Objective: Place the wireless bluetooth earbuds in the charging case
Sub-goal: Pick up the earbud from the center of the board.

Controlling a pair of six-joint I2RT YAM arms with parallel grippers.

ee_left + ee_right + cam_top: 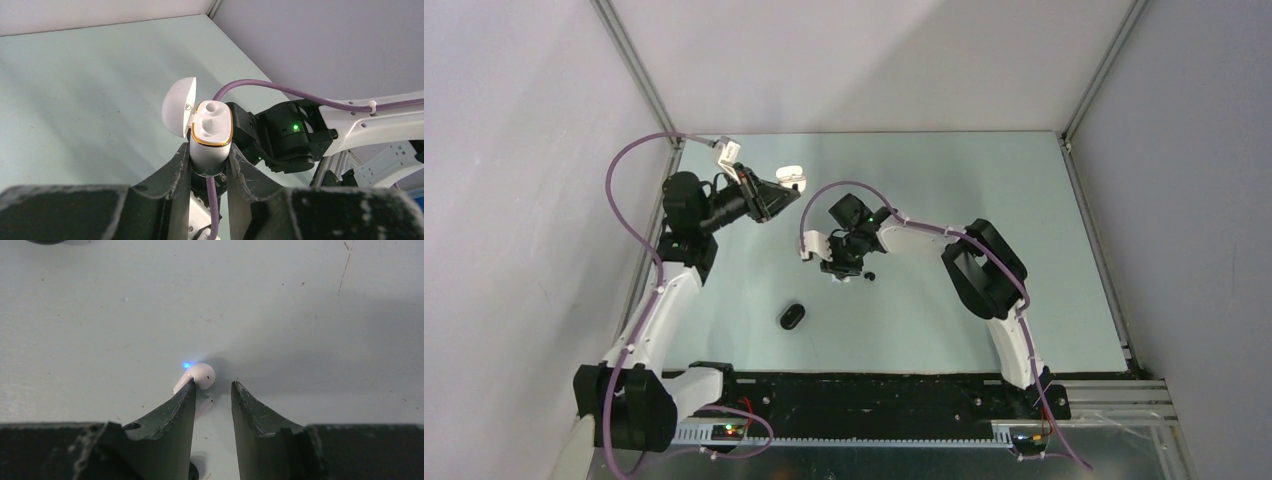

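Your left hand clamps the glossy white, gold-rimmed charging case, lid open, mid-frame. Your right hand, fingers apart, hangs over a small white earbud on the pale counter, centre frame.

Pale mint-green tabletop, matte. The right wrist view shows small dark specks and a few fine scratches on it. Plain light-grey back wall. The right panel is a darker grey than the left panel. Silver struts run up the corners where the panels meet. A black strip lies along the near edge, with a slotted metal rail below it. Light is even and diffuse, shadows soft.
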